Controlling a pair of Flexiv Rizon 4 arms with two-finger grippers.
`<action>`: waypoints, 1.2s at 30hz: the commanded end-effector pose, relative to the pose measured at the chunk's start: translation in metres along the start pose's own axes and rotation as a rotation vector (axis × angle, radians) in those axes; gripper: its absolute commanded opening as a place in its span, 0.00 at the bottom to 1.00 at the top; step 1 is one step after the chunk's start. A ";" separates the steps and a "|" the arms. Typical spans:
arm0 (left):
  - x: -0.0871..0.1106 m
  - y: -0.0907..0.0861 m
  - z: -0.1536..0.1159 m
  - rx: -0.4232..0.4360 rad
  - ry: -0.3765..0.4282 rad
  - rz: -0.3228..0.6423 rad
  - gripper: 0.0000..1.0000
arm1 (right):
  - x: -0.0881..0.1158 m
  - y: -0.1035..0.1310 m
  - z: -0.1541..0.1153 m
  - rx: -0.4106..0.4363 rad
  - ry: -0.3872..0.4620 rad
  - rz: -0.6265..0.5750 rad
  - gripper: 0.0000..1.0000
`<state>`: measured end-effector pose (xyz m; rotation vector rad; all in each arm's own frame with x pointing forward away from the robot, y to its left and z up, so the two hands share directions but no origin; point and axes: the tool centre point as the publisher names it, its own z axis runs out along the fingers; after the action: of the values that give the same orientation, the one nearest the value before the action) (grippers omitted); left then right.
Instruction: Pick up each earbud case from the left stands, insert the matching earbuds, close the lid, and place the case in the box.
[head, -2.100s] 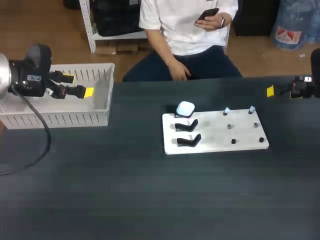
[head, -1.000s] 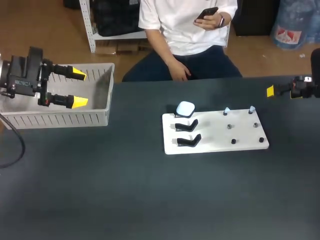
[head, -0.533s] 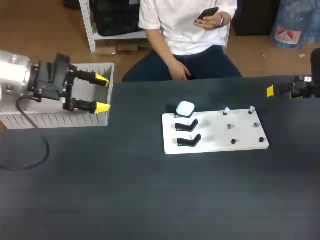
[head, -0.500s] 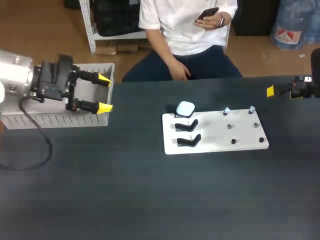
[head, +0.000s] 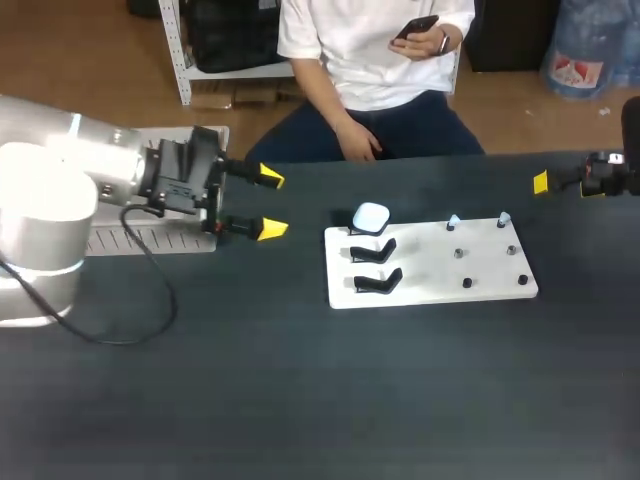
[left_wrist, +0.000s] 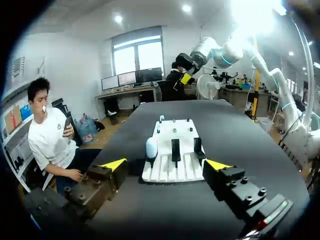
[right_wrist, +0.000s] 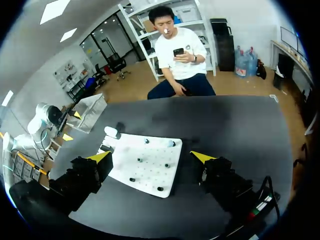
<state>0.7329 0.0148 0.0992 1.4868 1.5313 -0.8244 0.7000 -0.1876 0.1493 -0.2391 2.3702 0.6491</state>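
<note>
Earbud case (head: 371, 216), white and rounded, is sitting on the rearmost stand at the left end of the white board (head: 430, 280). Two black stands (head: 375, 250) are standing just in front of it along the same end of the board. Two pale earbuds (head: 453, 222) are resting on pegs along the board's far edge, to the right of the case. Left hand (head: 268, 203) is hovering over the dark surface (head: 300, 400) near the board's left end, fingers spread wide and pointing toward the board, well apart from the case. Right hand (right_wrist: 152, 156) is hanging well beyond the board's right end, its fingers likewise spread wide. Box (head: 150, 240) is lying well to the left of the board, largely hidden behind the left arm.
</note>
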 end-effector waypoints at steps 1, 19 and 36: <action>-0.001 0.009 0.040 0.009 0.004 -0.003 1.00 | 0.000 0.001 0.000 0.003 0.001 0.001 1.00; -0.003 0.005 0.068 0.019 0.020 -0.023 1.00 | 0.000 0.001 0.000 0.003 0.001 0.001 1.00; 0.005 0.027 0.109 -0.024 0.066 -0.074 1.00 | 0.000 0.001 0.000 0.003 0.001 0.001 1.00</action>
<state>0.7643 -0.0694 0.0558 1.4565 1.6444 -0.8051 0.7000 -0.1876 0.1493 -0.2391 2.3701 0.6491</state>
